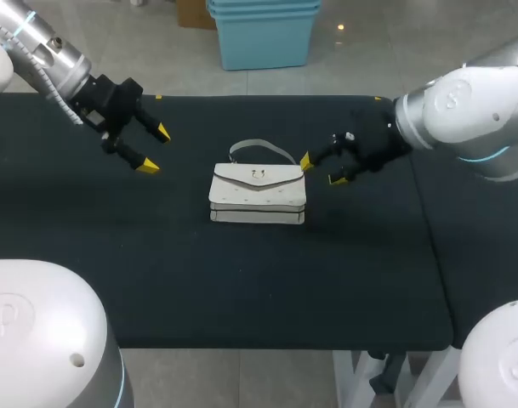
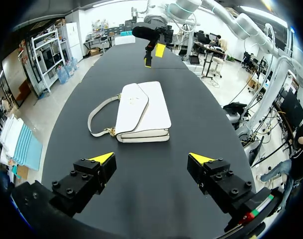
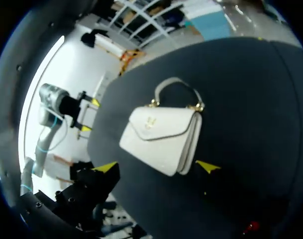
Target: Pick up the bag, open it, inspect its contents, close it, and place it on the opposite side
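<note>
A white flap bag point(image 1: 258, 195) lies flat and closed in the middle of the black table, its thin handle point(image 1: 260, 149) resting on the cloth behind it. My right gripper point(image 1: 321, 170) hovers just off the bag's right end, open and holding nothing. In the right wrist view the bag point(image 3: 161, 137) lies just ahead of my right gripper point(image 3: 156, 167), its near end between the spread tips. My left gripper point(image 1: 154, 149) is open well to the bag's left, above the table. From the left wrist the bag point(image 2: 141, 112) lies ahead of my left gripper point(image 2: 152, 159), with the right gripper point(image 2: 153, 52) beyond it.
The black tabletop point(image 1: 241, 289) spreads wide around the bag, with its front edge near me and a seam to a second black surface point(image 1: 480, 255) at the right. Nothing else lies on it.
</note>
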`<state>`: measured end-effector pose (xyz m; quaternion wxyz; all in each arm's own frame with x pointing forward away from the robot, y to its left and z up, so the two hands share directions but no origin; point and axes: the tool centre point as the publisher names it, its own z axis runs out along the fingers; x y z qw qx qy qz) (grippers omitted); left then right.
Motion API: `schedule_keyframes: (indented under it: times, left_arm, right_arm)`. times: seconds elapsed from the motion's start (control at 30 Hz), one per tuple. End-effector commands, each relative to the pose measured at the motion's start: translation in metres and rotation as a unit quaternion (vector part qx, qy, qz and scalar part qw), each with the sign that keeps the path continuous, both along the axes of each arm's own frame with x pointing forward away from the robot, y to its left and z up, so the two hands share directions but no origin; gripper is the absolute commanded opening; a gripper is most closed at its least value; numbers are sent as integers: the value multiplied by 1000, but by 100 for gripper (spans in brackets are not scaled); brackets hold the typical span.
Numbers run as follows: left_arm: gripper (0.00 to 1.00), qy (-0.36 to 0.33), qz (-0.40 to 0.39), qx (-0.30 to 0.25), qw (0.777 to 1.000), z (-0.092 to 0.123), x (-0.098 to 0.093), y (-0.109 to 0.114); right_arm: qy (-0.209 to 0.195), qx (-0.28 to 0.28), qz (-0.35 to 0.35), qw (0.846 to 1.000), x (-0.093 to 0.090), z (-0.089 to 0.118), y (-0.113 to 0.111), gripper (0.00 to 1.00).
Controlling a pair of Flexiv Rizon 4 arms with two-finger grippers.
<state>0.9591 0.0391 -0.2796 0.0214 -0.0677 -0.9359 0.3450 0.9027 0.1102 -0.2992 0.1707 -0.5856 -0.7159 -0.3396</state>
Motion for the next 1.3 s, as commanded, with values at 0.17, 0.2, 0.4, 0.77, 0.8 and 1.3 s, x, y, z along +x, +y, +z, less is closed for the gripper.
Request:
schedule_keyframes:
  times: [0.17, 0.2, 0.4, 0.77, 0.8, 1.3]
  left_arm:
    - [100, 0, 0, -1, 1000, -1, 1, 0]
    - [100, 0, 0, -1, 1000, -1, 1, 0]
    - [100, 0, 0, -1, 1000, -1, 1, 0]
    - [100, -55, -60, -10, 997, 0, -1, -22]
    - [100, -73, -68, -8, 995, 1, -2, -25]
    - [100, -114, -118, -24, 986, 3, 2, -51]
  right_arm:
    - [63, -242, 23, 968, 18, 6, 7, 100]
    - [65, -270, 39, 960, 17, 4, 6, 100]
    - [67, -300, 40, 951, 16, 2, 3, 100]
    - [-59, -393, 65, 915, 7, 25, 12, 100]
    - [-80, -403, 69, 909, 5, 27, 13, 100]
    - [-238, -521, 111, 812, -25, 7, 9, 100]
